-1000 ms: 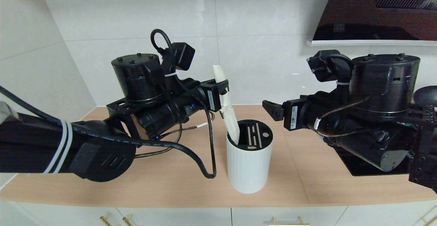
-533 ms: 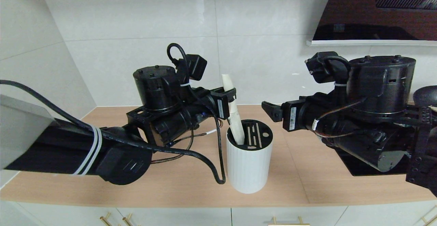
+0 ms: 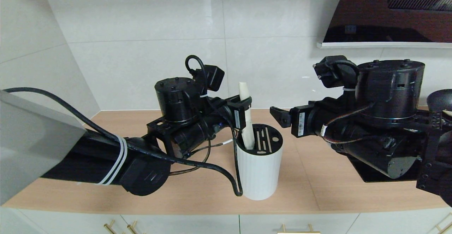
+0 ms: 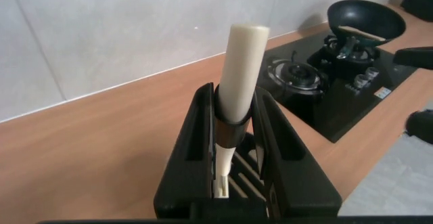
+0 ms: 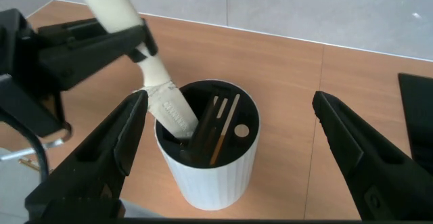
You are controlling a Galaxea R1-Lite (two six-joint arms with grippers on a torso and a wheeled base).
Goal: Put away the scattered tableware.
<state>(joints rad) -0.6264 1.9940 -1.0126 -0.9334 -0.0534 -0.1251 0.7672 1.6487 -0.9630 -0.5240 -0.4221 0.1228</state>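
Head view: the knife [image 3: 247,121] is standing almost upright, its blade tip inside the wide opening at the 9 o'clock side of the holder [image 3: 259,170], and my left gripper [image 3: 243,103] is pinching the handle from 9 o'clock. My right gripper [image 3: 276,113] is hanging spread wide at 3 o'clock, apart from the holder. I am judging a straight drop along the blade's axis, minding the rim close at 9 o'clock and the narrow slots at 3 o'clock.

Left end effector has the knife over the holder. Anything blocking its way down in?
Nothing visible does. The knife, held by the left end effector, has its blade tip inside the wide opening of the holder, beside the narrow slots. The right end effector hangs open to the side, clear of both.
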